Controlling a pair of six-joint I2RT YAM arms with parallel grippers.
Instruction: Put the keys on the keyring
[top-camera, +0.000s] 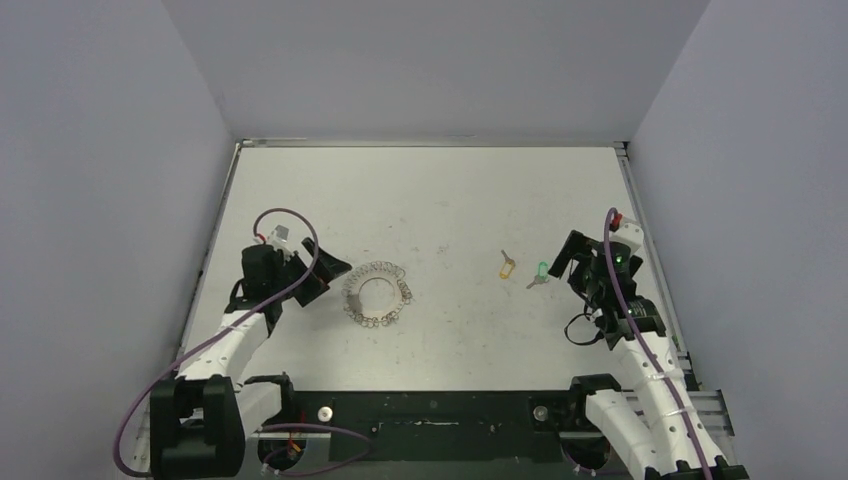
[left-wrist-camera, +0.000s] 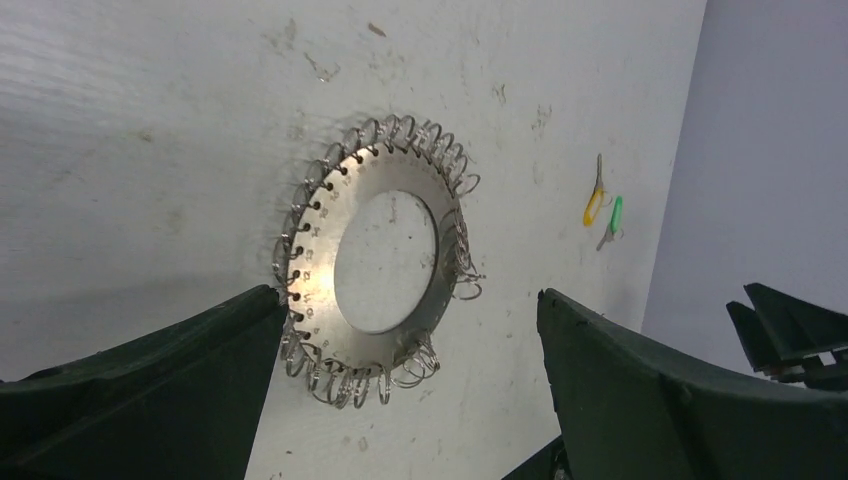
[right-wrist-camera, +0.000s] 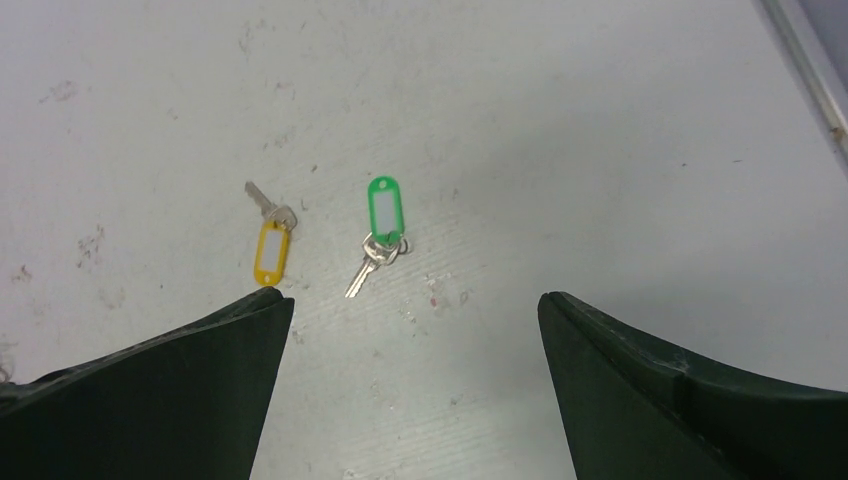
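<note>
Nothing is picked up yet, and both sets of jaws stand wide.
From above, we see the keyring (top-camera: 377, 293) flat on the table (top-camera: 450, 200) just beside the left gripper (top-camera: 334, 281), with the yellow key (top-camera: 508, 265) and green key (top-camera: 540, 272) near the right gripper (top-camera: 568, 270). In the left wrist view, wide jaws frame the keyring. In the right wrist view, wide jaws frame both keys, the green key nearer the middle. We judge it best to centre on its plastic tag and pinch that, not the thin blade.
</note>
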